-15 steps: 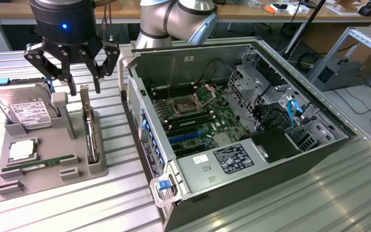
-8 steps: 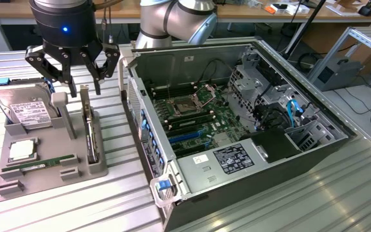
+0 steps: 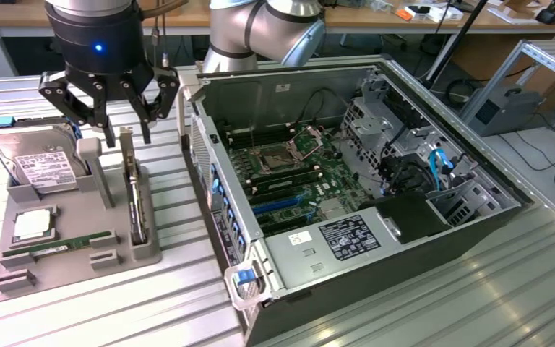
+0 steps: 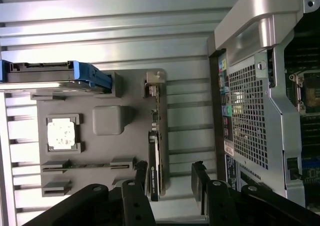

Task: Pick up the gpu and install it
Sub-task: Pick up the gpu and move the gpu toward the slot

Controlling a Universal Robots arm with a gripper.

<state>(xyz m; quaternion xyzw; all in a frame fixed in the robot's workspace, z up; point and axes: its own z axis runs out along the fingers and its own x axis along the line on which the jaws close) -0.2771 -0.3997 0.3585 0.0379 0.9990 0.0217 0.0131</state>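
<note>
The arm (image 3: 258, 32) was silver-grey with smooth, rounded joint housings. Its wrist (image 3: 99, 32) was a black cylinder carrying a small blue light (image 3: 97, 48). The black claw (image 3: 128, 131) had linked, bolted fingers (image 4: 200, 183).

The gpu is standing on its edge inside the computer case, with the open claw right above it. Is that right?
Not quite. The gpu is standing on its edge in the gray holder tray beside the computer case, not inside it, with the open claw right above it. The exterior view shows this.

Lab bench (image 3: 470, 296) with open computer case (image 3: 258, 97)
</note>
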